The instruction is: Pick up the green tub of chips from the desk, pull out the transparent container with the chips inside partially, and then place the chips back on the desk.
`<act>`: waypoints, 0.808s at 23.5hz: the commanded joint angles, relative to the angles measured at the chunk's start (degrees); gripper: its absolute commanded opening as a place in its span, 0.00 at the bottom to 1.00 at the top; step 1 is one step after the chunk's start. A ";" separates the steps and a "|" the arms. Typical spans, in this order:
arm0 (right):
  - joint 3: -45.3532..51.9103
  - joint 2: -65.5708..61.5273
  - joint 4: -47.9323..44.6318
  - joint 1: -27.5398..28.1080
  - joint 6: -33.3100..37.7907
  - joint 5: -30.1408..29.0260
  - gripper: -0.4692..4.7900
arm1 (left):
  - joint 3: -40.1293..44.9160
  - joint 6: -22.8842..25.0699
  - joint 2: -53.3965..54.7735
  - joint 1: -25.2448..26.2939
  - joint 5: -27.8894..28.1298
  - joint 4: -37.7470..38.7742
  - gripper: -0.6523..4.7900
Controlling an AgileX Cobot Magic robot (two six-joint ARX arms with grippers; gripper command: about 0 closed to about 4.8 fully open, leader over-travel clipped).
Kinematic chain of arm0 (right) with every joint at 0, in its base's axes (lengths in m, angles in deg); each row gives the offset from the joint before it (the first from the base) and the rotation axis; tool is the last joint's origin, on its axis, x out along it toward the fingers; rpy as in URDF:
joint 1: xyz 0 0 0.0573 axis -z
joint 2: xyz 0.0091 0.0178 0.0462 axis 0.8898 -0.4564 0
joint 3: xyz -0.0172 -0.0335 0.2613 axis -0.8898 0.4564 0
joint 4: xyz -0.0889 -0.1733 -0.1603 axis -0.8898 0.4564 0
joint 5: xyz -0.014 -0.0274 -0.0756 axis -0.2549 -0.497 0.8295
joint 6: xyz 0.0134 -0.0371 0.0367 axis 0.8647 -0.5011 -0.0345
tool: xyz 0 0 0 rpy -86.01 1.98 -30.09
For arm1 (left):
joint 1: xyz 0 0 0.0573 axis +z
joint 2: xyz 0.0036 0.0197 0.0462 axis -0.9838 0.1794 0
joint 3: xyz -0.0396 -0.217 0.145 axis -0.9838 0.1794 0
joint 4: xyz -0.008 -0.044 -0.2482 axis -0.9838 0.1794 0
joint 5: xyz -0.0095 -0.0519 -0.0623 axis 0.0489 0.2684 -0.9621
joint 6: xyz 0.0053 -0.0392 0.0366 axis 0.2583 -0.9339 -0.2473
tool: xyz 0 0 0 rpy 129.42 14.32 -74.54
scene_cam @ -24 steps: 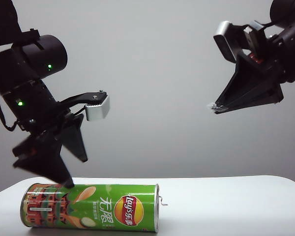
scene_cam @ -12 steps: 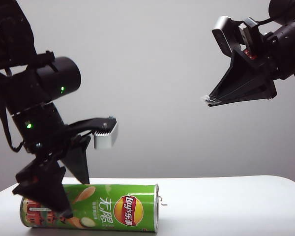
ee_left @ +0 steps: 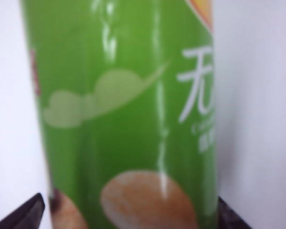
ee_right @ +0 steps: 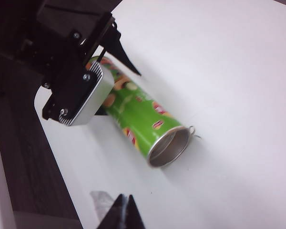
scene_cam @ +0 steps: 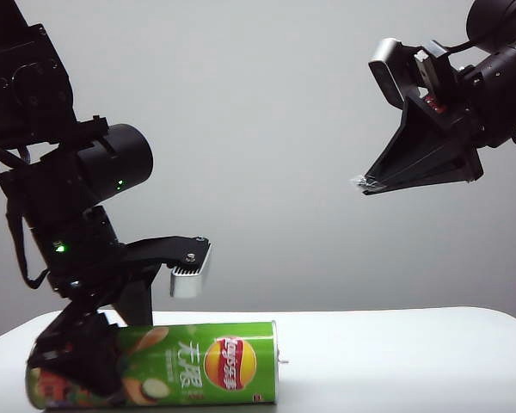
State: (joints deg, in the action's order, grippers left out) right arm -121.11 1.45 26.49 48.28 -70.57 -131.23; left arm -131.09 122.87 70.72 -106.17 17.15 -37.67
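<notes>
The green tub of chips (scene_cam: 189, 366) lies on its side on the white desk (scene_cam: 396, 361). Its open silver-rimmed end (ee_right: 169, 147) and a small pull tab (ee_right: 193, 130) point right. My left gripper (scene_cam: 86, 361) is down over the tub's left part, open, with one black finger on each side of the green wall (ee_left: 128, 95). Its fingertips (ee_left: 31, 214) show beside the can. My right gripper (scene_cam: 365, 183) hangs high on the right, shut, with a scrap of clear film at its tip. The transparent container and the chips do not show.
The left arm's wrist camera block (ee_right: 76, 95) hangs just over the tub. A dark floor strip (ee_right: 19, 157) runs along the desk's edge. Bare white desk (ee_right: 229, 71) stretches to the right of the tub's open end.
My left arm has come down from above the tub until its open fingers straddle the left part. The tub has shifted slightly left. The right gripper has barely moved.
</notes>
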 commanded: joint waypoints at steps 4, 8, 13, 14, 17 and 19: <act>-0.07 0.15 -0.74 -0.04 0.22 -0.55 0.09 | -0.11 -2.10 -0.13 -0.72 0.13 -1.46 0.84; -0.07 0.15 -1.03 -0.04 0.20 -0.33 0.09 | -0.11 -3.67 -0.13 -0.72 1.53 -1.46 0.74; -0.07 0.15 -1.73 -0.04 0.22 -0.31 0.09 | -0.13 -5.09 -0.15 -0.72 2.19 -1.51 0.74; -0.07 0.15 -1.84 -0.04 0.22 -0.31 0.09 | -0.13 -5.11 -0.20 -0.72 3.06 -1.55 0.74; -0.07 0.15 -2.21 -0.04 0.22 -0.15 0.09 | -0.13 -5.09 -0.33 -1.09 8.04 -1.99 0.74; -0.07 0.15 -2.64 -0.02 0.20 -0.11 0.09 | -0.20 -5.07 -1.25 -1.46 10.05 -1.92 0.74</act>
State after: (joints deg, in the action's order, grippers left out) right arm -121.11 1.45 24.98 48.28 -70.44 -131.10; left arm -131.11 117.95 70.43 -107.48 25.54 -39.47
